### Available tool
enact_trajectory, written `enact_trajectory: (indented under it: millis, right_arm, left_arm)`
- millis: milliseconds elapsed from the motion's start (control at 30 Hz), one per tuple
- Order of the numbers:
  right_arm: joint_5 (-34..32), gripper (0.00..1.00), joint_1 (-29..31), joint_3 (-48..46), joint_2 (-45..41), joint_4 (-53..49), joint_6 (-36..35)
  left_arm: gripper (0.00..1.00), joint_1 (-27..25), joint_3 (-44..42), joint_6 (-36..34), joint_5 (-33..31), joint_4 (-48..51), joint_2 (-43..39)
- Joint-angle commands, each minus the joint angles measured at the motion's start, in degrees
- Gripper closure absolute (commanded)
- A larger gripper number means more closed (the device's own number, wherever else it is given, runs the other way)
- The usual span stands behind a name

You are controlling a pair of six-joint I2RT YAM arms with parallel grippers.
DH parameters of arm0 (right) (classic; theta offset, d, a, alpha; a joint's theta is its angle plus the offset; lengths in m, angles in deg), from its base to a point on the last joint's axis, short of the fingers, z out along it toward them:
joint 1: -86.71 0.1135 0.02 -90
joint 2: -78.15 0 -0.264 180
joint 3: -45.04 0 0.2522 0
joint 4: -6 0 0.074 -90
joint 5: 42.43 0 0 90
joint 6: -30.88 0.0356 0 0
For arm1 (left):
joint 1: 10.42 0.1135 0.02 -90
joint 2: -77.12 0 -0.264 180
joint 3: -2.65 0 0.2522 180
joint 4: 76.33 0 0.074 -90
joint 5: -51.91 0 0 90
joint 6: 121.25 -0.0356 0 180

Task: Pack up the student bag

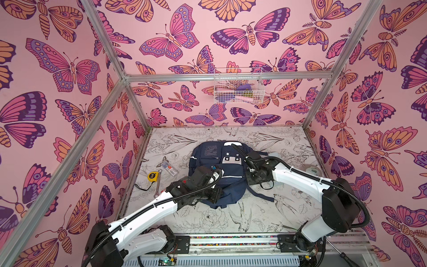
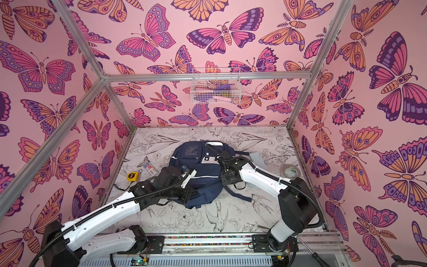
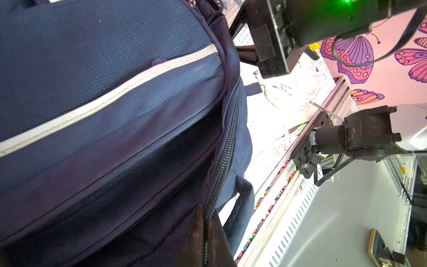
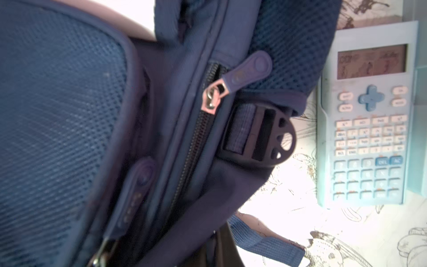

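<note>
I see soft bumpy blue student bag (image 1: 231,172) | left claw (image 3: 204,233) pinched on its toothy zip (image 3: 221,166) | right claw (image 1: 233,146) shut, right side

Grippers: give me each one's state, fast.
Left gripper: closed, pinching the student bag beside its zipper.
Right gripper: closed at the bag's right side; grip cannot be told.

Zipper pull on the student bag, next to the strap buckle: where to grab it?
Probably the flat rubber tab, not the small metal slider. It lies flat on the student bag, so come from above and close across its two long edges.
</note>
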Motion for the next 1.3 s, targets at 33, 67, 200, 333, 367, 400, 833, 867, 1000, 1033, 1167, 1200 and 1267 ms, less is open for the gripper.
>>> enact_trajectory:
  millis: [33,67,200,333,367,400,833,867,1000,1033,1167,1200,1267]
  right_arm:
    - [2.1,0.95,-0.8,-1.2,-2.4,2.9,-0.8]
    - [2.8,0.85,-0.8,-1.3,-2.9,2.2,-0.8]
    - [-0.5,0.51,-0.8,-1.8,-8.5,-1.6,1.0]
    - [-5.4,0.42,-0.8,-2.0,-16.8,-6.4,4.4]
    - [-4.8,0.41,-0.8,-2.2,-18.6,-6.9,5.4]
    - [-3.5,0.41,-0.8,-2.6,-20.0,-6.5,6.3]
    - [8.9,0.43,5.5,-11.2,-14.5,16.9,27.0]
    - [8.9,0.43,5.6,-11.6,-13.7,17.7,28.0]
    - [8.6,0.44,6.2,-14.5,-12.5,21.2,33.4]
    - [8.8,0.44,6.3,-15.2,-12.5,22.0,34.6]
    - [6.9,0.44,6.5,-16.8,-12.8,20.8,38.0]
    - [6.6,0.44,6.4,-17.2,-12.9,20.9,38.3]
    - [6.2,0.44,6.2,-17.4,-12.4,21.5,38.7]
  left_arm:
    - [1.00,-0.6,-1.8,4.3,3.5,-7.0,0.9]
    - [1.00,-0.9,-2.4,5.2,3.8,-8.7,1.4]
    - [1.00,-2.9,-5.0,9.3,4.1,-16.4,3.7]
    - [0.73,-4.6,-5.4,10.7,8.5,-21.1,6.5]
    - [0.57,-4.6,-5.4,10.7,8.8,-20.5,5.7]
    - [0.46,-4.6,-5.7,10.8,8.0,-20.0,4.4]
    - [0.11,5.5,-5.8,15.7,-9.4,-3.0,-4.8]
    - [0.12,5.9,-5.9,15.9,-8.3,-3.5,-4.5]
    - [0.13,6.9,-6.8,17.0,-3.3,-7.5,-4.3]
    - [0.13,7.2,-6.9,17.3,-2.2,-8.1,-4.0]
    - [0.16,7.9,-7.2,17.7,0.1,-9.0,-2.5]
    - [0.16,8.0,-7.2,17.8,0.5,-9.2,-2.1]
    - [0.16,7.9,-7.5,17.8,1.4,-9.8,-1.5]
